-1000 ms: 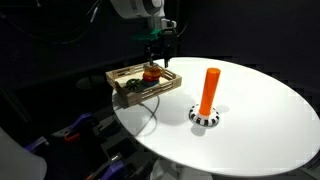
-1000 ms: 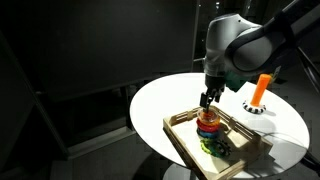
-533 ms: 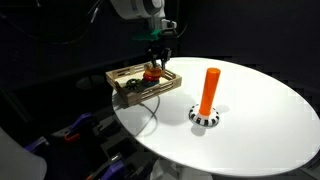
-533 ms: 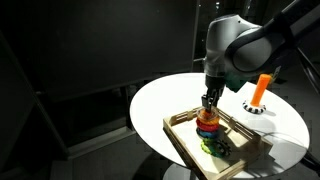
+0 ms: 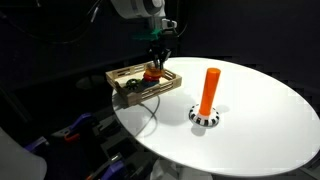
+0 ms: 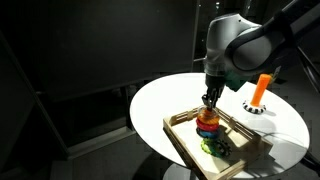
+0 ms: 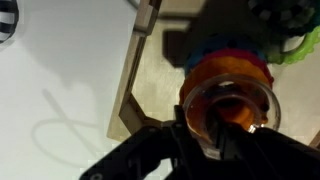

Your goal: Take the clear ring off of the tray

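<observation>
Clear flat plastic ring (image 7: 230, 84) is lying atop an orange ring (image 7: 215, 65) inside the shallow light wooden tray (image 7: 128, 80); black gripper (image 7: 212, 140) is gripping its 6 o'clock rim, fingers partly closed

One arm (image 6: 236, 45) arched over, claw (image 6: 209, 99) pointing straight down, held low, fingers partly closed.

We're in what looks like a robot lab test set-up: a round white table (image 5: 262, 125) sits spotlit in a blacked-out room, with dark panels (image 6: 90, 50) filling the left of an exterior view. Cables (image 5: 80, 130) and gear crowd the lower left below the table edge. On top there's only a wooden tray (image 5: 155, 91) and an orange peg (image 5: 209, 88).
</observation>
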Robot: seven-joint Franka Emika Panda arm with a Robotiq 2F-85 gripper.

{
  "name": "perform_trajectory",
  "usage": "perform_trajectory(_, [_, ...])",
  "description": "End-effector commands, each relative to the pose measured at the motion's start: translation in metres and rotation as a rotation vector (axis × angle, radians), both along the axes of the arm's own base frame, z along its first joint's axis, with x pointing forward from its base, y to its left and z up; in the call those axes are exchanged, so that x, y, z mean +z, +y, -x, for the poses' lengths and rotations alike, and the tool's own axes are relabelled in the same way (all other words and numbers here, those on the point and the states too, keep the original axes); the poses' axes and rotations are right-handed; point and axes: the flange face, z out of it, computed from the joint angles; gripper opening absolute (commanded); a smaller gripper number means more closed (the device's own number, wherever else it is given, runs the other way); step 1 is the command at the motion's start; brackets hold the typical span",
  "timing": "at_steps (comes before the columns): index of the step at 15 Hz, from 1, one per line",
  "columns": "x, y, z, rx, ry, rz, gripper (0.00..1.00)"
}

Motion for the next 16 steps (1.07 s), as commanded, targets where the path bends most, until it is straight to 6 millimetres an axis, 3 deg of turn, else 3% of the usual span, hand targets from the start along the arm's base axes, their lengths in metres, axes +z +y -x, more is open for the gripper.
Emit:
perform_trajectory(1, [0.022, -0.011, 0.002, -0.04, -0.014, -0.024, 0.09])
perform_trajectory(8, [0.041, -0.067, 0.009, -0.133, 0.012, 0.041, 0.09])
perform_trajectory(16, [0.027, -0.141, 0.031, -0.259, 0.09, 0.097, 0.09])
